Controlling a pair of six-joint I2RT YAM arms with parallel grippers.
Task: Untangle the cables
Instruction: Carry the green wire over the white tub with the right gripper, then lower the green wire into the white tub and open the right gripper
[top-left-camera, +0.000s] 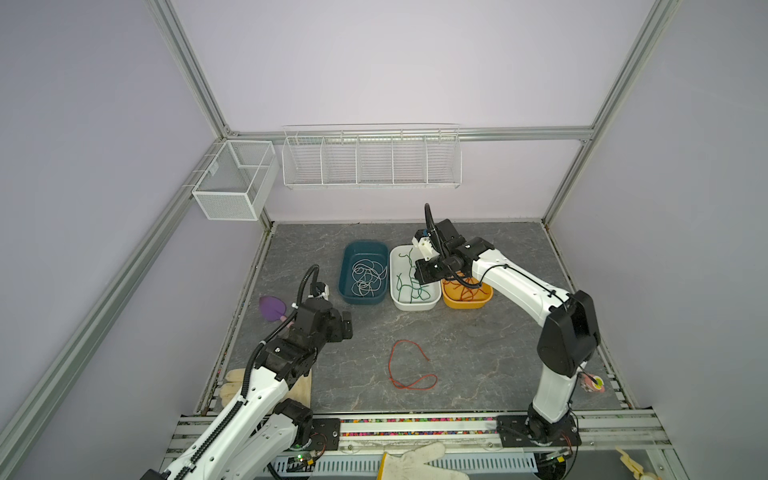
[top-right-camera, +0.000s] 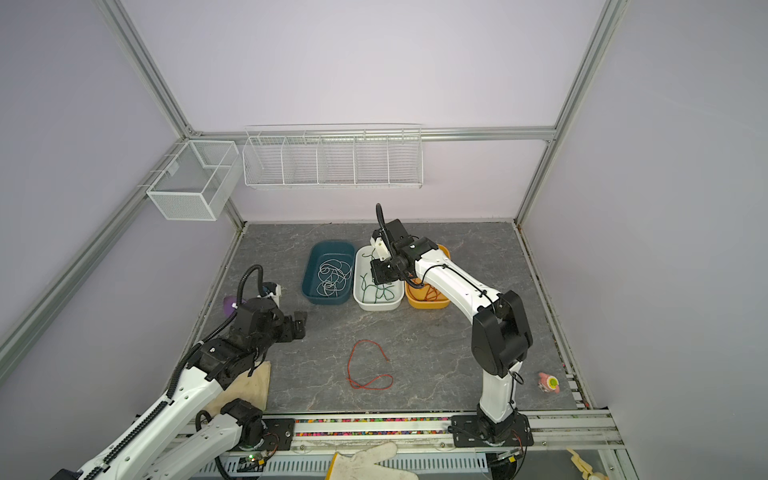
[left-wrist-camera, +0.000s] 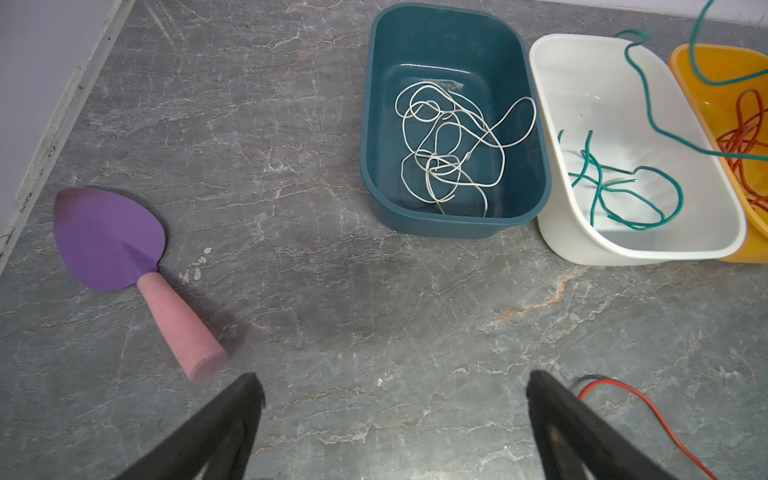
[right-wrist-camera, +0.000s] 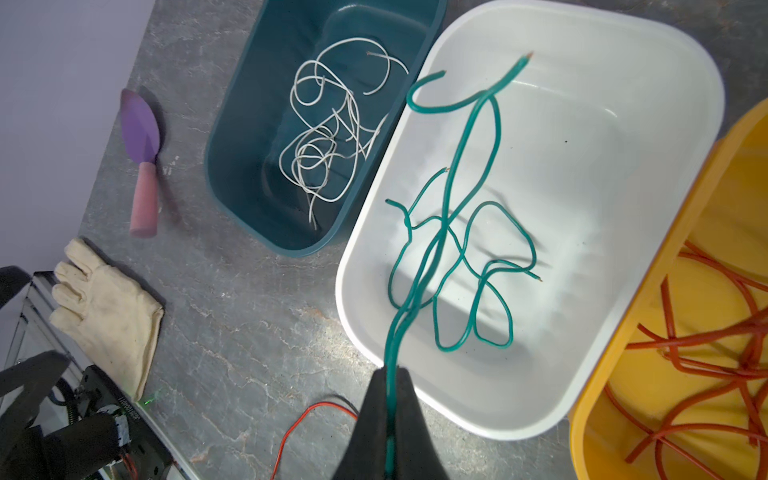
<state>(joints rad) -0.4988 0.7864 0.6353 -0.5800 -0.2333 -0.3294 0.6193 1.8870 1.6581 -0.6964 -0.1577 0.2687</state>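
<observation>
I read the table (top-left-camera: 498, 353) in both top views as a dial. Three bins stand close together in a row at the far side: a teal bin (top-left-camera: 345, 270) at 11 o'clock, a white bin (top-left-camera: 415, 306) at 12 and a yellow bin (top-left-camera: 467, 303) at 1.

My right gripper (right-wrist-camera: 390, 372) hangs over the white bin's near rim. Its fingers are pinched tight on a green cable (right-wrist-camera: 447, 199), which is doubled through them, and both strands run out above the bin. More green cables (right-wrist-camera: 505, 262) curl on that bin's floor, and I cannot tell whether the held one touches them. White cables (left-wrist-camera: 449, 153) lie loosely knotted in the teal bin, and red-orange cables (right-wrist-camera: 706, 357) lie in the yellow one. A thin red cable (top-left-camera: 409, 365) lies alone on the table at 6 o'clock in an open loop.

My left gripper (left-wrist-camera: 395, 399) hovers at 9 o'clock with its fingers spread wide, holding nothing.

From above, the right wrist covers its own fingertips and part of the yellow bin, so only the right wrist view shows the grip. The left wrist view shows the held cable crossing over the yellow bin's rim before it leaves the frame.

A purple trowel (left-wrist-camera: 108, 232) with a pink handle lies at 9 o'clock near the wall, half hidden behind the left arm from above. A cream glove (right-wrist-camera: 108, 307) at 8 o'clock is mostly under that arm. A second glove (top-left-camera: 419, 461) is cut off at the front rail. A small pink toy (top-right-camera: 549, 382) at 4 o'clock is too blurred to identify.
</observation>
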